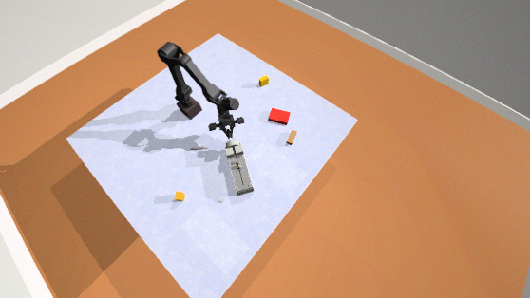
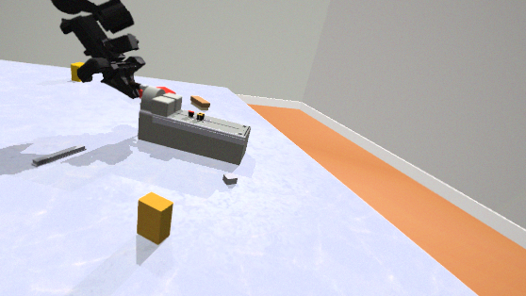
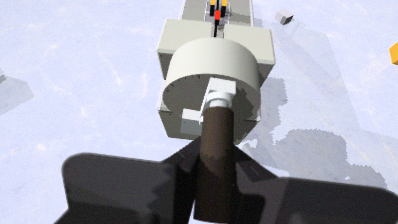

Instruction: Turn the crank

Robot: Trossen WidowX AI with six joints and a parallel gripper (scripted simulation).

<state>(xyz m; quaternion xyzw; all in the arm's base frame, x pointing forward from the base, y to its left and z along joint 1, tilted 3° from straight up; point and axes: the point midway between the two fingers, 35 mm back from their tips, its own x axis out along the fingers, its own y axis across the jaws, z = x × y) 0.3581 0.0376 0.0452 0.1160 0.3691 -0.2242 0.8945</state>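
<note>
The grey machine point(image 1: 241, 180) point(image 2: 190, 139) lies lengthwise, its round drum point(image 3: 215, 57) facing the arm. A red pointer point(image 1: 237, 162) point(image 2: 190, 113) point(image 3: 217, 15) sits in the slot on top. The brass zero marks point(image 2: 201, 116) point(image 3: 224, 4) are a little farther from the drum than the pointer, with a short gap between. The white crank arm point(image 3: 222, 86) carries the dark brown handle point(image 3: 217, 135). My gripper point(image 1: 230, 136) point(image 2: 137, 93) point(image 3: 215, 160) is shut on the handle, with a finger on each side. The fingertips are partly hidden behind the handle.
A red block point(image 1: 279, 116) and a brown block point(image 1: 292, 138) point(image 2: 200, 102) lie beyond the machine. Yellow blocks stand at the back point(image 1: 264, 81) and front point(image 1: 179, 195) point(image 2: 155, 219). A grey bar point(image 2: 58, 156) and small grey piece point(image 2: 230, 179) point(image 3: 284, 17) lie beside the machine.
</note>
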